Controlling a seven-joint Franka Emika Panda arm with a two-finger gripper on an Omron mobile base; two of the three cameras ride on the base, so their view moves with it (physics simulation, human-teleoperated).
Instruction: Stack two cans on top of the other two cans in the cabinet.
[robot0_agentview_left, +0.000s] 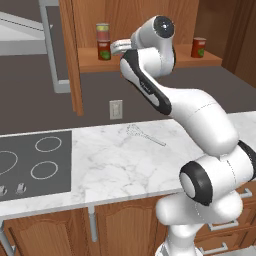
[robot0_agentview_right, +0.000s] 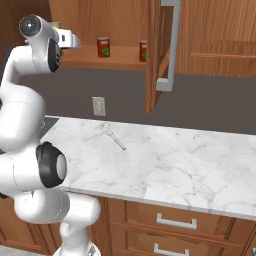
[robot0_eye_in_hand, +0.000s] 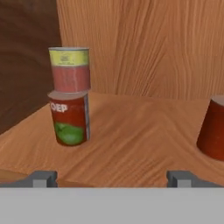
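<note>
Up on the wall, the cabinet (robot0_agentview_left: 150, 62) is carrying the cans on its plank shelf; the gripper (robot0_eye_in_hand: 112, 178) is hovering low over that shelf with its jaws spread wide and nothing between them; ahead and left of the jaws, the red can (robot0_eye_in_hand: 70, 118) is standing upright, bearing the pale can (robot0_eye_in_hand: 70, 69) on its top; another red can (robot0_eye_in_hand: 213, 127) is sitting off to the right, just beyond the right fingertip.

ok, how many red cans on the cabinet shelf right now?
3. Left red can sits under the pale can; middle red can stands alone; right red can is partly hidden.
</note>
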